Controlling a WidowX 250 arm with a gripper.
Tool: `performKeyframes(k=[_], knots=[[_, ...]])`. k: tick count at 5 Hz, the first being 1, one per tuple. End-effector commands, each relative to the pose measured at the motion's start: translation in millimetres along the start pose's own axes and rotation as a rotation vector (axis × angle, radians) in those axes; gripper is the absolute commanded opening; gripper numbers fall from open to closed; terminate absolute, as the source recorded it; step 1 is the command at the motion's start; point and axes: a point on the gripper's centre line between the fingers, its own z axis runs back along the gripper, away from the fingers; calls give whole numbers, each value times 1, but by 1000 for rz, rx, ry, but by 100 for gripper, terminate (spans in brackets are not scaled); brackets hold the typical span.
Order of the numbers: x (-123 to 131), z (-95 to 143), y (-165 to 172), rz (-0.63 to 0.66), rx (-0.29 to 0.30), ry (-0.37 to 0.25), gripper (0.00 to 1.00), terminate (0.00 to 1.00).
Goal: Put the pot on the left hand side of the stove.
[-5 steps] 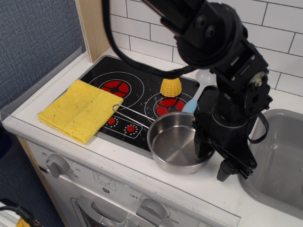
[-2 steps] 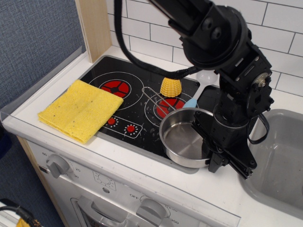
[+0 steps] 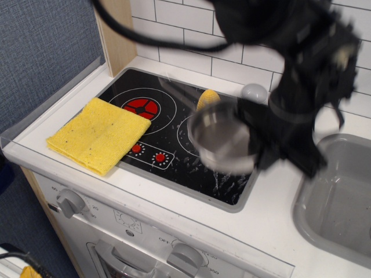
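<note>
Tool [image 3: 255,147] blurred, clamped on pot [image 3: 220,139] above stove [image 3: 168,136].

My gripper [image 3: 255,142] now carries the pot [image 3: 222,139] clear of the counter, blurred, nearer the frame's centre. It hangs over the stove [image 3: 168,124], hiding the right burner.

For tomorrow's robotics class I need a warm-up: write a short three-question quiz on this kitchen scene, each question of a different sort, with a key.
1. True or false: the pot rests flat on the counter.
2. What lies over the stove's left edge? A) yellow cloth B) red plate C) green sponge
3. Fill in: the uncovered red burner is on the stove's ____ side.

Key: 1. False; it is blurred, lifted over the right burner area. 2. A. 3. Left.

The gripper is too blurred to judge.
</note>
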Motion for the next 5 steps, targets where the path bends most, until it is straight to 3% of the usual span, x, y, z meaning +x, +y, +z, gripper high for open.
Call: performKeyframes(k=[1,2,3,5], knots=[[24,2,94,261,29,-23,0,0],[26,-33,139,396,19,54,0,0],[22,-55,165,494,13,105,0,0],[24,-70,192,559,52,140,0,0]])
